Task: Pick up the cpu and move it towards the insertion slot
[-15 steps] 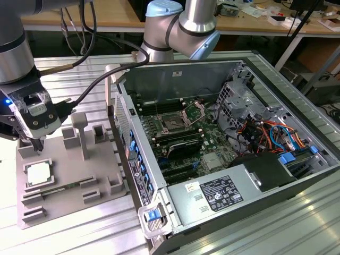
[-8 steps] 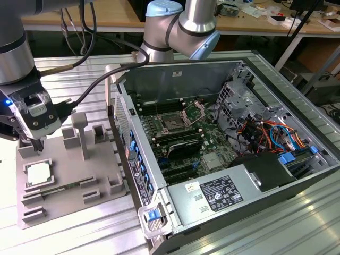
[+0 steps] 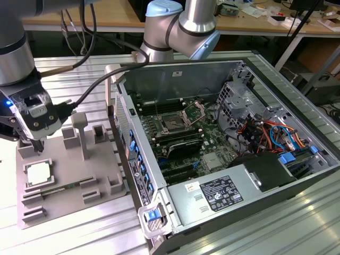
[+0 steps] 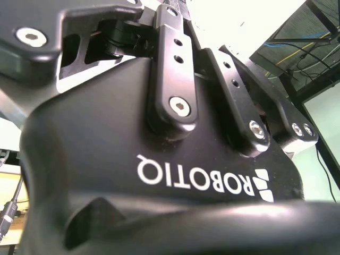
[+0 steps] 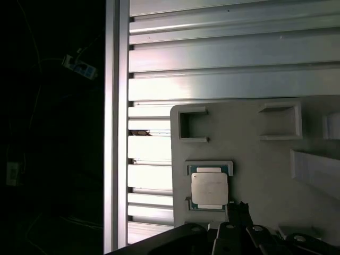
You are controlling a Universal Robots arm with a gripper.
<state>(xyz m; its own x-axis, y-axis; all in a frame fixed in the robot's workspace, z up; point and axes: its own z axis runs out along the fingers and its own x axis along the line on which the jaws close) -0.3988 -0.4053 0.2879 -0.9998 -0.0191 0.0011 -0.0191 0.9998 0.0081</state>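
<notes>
Far at the exterior view's left, cpu [image 3: 40, 173] framed in fixture [image 3: 101, 162], top uncovered, gripper [image 3: 37, 150] just above its edge, fingers pinched together, empty.

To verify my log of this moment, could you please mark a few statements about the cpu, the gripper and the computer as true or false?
1. The cpu lies in a recess of the grey fixture. True.
2. The cpu sits in the insertion slot. False: it is on the fixture, outside the computer case.
3. The gripper is over the fixture, close to the cpu. True.
4. The computer case is closed. False: its side is open, so the insertion slot shows.
</notes>
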